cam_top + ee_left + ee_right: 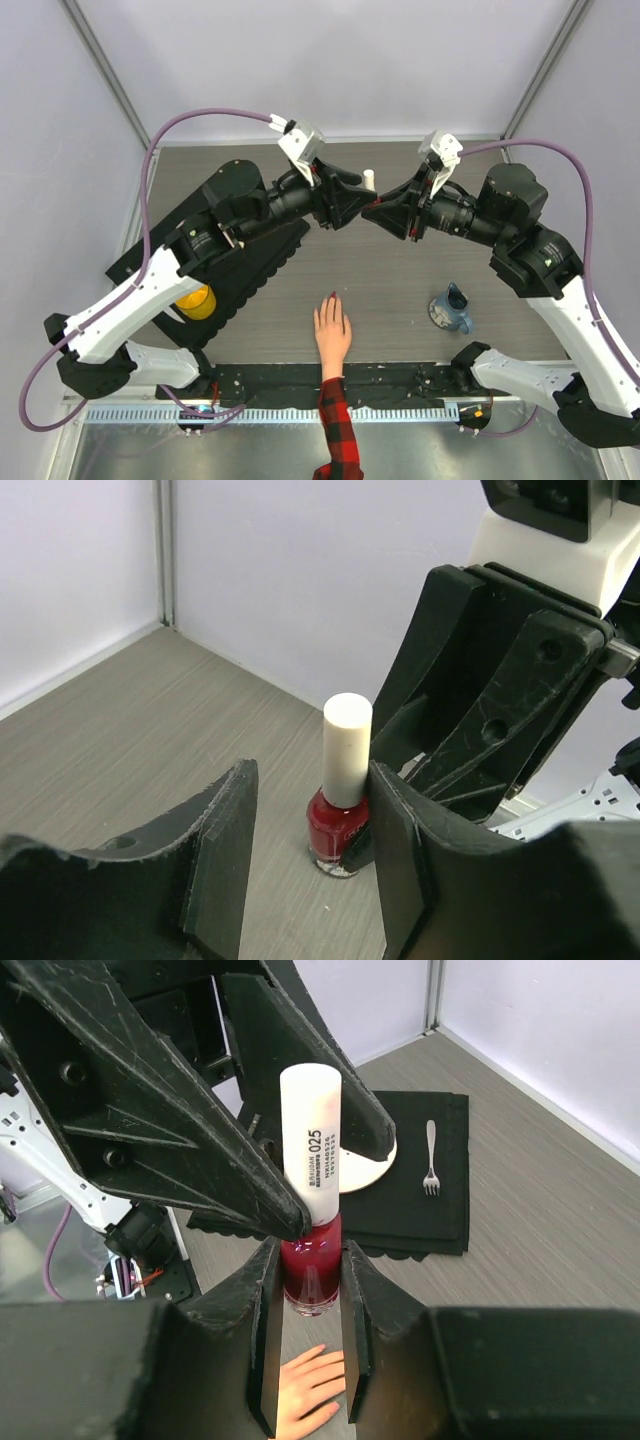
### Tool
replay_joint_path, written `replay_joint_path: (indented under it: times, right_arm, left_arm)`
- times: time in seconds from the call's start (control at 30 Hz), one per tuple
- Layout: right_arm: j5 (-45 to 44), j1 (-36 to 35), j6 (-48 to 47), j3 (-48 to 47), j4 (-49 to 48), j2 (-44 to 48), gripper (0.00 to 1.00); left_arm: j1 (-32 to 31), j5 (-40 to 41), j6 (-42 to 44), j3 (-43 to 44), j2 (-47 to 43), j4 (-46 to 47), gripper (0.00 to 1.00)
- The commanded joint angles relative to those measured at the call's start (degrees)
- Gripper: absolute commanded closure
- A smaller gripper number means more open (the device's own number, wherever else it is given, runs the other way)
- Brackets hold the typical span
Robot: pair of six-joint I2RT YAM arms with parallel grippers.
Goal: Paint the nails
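- Gripping red polish bottle (309, 1285) firmly in right tool (309, 1255), low on glass.
- Holding left tool (310, 770) wide around white cap (347, 745), not clamping.
- Risking off-centre closing, tipping bottle; nails (330, 299) lying well below both tools.

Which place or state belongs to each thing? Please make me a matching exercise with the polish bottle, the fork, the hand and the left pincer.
Things:
1 polish bottle
2 fork
3 hand
4 left pincer

Places or states:
a on the black cloth
b open, around the white cap
c gripped by the right pincer
d flat on the table

Pairs: 1-c, 2-a, 3-d, 4-b.
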State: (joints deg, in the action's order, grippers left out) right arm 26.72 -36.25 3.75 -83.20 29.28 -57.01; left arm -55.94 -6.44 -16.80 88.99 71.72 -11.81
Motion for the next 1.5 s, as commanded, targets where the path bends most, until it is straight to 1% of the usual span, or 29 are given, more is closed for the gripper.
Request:
replay_joint_path:
  times: [0.0,0.17,0.23,0.27,0.3,0.33,0.37,0.47,0.5,0.53,0.57,0.6,0.63,0.67,0.7,0.73,0.8,0.83,0.87,0.9,0.93,0.97,1.0,1.07,1.1,1.13,1.2,1.37,1.47]
  right_arm:
    - [-1.5,0.0,-0.8,0.0,-1.5,1.7,0.99]
    - [-1.7,0.0,-1.0,0.4,-0.9,2.2,0.99]
    - [-1.7,0.0,-1.1,0.8,-0.8,2.3,0.99]
    - [-1.6,0.0,-1.0,0.8,-0.8,2.3,0.99]
    - [-1.1,0.0,-1.1,0.9,-0.8,2.5,0.99]
    - [-0.9,0.0,-1.0,1.1,-0.8,2.7,0.99]
    - [-0.1,0.0,-1.2,1.3,-0.9,2.9,0.99]
    - [8.9,0.0,-2.1,2.8,-1.8,3.6,0.99]
    - [20.7,0.0,-2.5,3.7,-1.9,3.5,0.99]
    - [26.7,0.0,-2.6,4.3,-2.9,3.3,0.99]
    - [31.0,0.0,-0.8,4.9,-4.2,3.1,0.99]
    - [34.5,0.1,3.0,7.4,-7.2,3.4,0.99]
    - [36.9,0.0,6.0,8.7,-15.0,4.3,0.99]
    - [37.3,0.0,8.3,9.9,-18.4,4.8,0.99]
    - [37.3,0.1,11.4,10.9,-21.3,5.3,0.99]
    - [36.7,0.0,11.3,11.2,-22.2,5.4,0.99]
    - [34.8,0.0,11.1,10.9,-22.2,5.3,0.99]
    - [34.5,0.1,11.3,10.6,-22.2,5.1,0.99]
    - [33.7,0.0,11.3,10.4,-21.9,5.1,0.99]
    - [33.1,0.0,11.0,10.3,-21.5,4.9,0.99]
    - [32.3,0.0,9.8,9.7,-19.7,4.8,0.99]
    - [30.3,0.0,9.0,9.3,-18.5,4.6,0.99]
    - [28.7,0.0,7.9,8.8,-17.0,4.5,0.99]
    - [24.8,0.0,3.7,6.7,-10.8,3.9,0.99]
    - [20.0,0.0,2.3,5.0,-8.6,3.1,0.99]
    - [17.3,0.0,0.1,4.3,-5.1,2.8,0.99]
    - [11.3,0.0,-1.5,2.7,-2.5,1.8,0.99]
    - [5.5,0.0,-3.0,1.3,-0.3,0.6,0.99]
    - [3.1,0.0,-3.1,0.8,-0.2,0.2,0.99]
  left_arm:
    - [-0.7,1.3,-0.6,3.8,1.0,3.6,0.51]
    - [-1.1,0.6,-1.1,3.8,2.1,4.5,0.56]
    - [-1.1,0.2,-1.3,3.6,2.4,4.7,0.61]
    - [-1.1,-0.4,-1.3,3.6,2.4,4.6,0.66]
    - [-1.1,-1.8,-1.4,3.4,2.5,4.8,0.84]
    - [-1.2,-3.7,-1.5,3.3,2.5,4.9,0.93]
    - [-1.2,-6.1,-1.0,3.2,2.5,5.0,1.00]
    - [0.6,-29.6,-1.0,2.5,3.0,7.6,1.00]
    - [1.0,-51.4,-2.5,3.2,3.6,10.2,1.00]
    - [0.9,-60.2,-5.4,3.7,4.4,11.5,1.00]
    - [0.8,-67.1,-14.5,3.7,5.3,16.2,1.00]
    - [1.0,-68.9,-20.4,0.8,5.0,27.9,1.00]
    - [1.7,-67.8,-22.8,-1.2,4.0,32.1,1.00]
    - [2.7,-66.4,-22.6,-2.6,2.2,32.9,1.00]
    - [2.8,-64.9,-17.3,-3.6,1.2,28.3,1.00]
    - [2.8,-61.3,-13.8,-3.5,0.6,24.2,1.00]
    - [2.9,-57.9,-7.7,-2.9,-0.7,16.3,1.00]
    - [2.9,-53.8,-5.6,-2.6,-1.1,13.9,0.93]
    - [2.8,-51.3,-4.0,-1.6,-1.6,8.9,0.81]
    - [2.8,-48.9,-2.9,-1.2,-2.4,6.8,0.60]
    - [2.9,-46.2,0.8,-0.6,-2.7,4.2,0.53]
    - [2.8,-40.4,2.4,0.8,-3.3,-0.5,0.50]
    - [2.9,-37.1,3.8,1.5,-3.6,-2.5,0.46]
    - [2.9,-30.3,5.5,2.0,-5.4,-4.5,0.44]
    - [2.9,-24.4,5.4,1.7,-6.2,-4.4,0.43]
    - [2.9,-21.9,4.6,1.3,-7.5,-3.7,0.42]
    - [2.8,-16.4,3.4,0.5,-8.2,-2.0,0.41]
    - [2.8,-8.5,0.3,2.0,-6.8,-1.2,0.44]
    - [2.7,-5.3,-0.5,2.8,-4.8,-1.2,0.52]
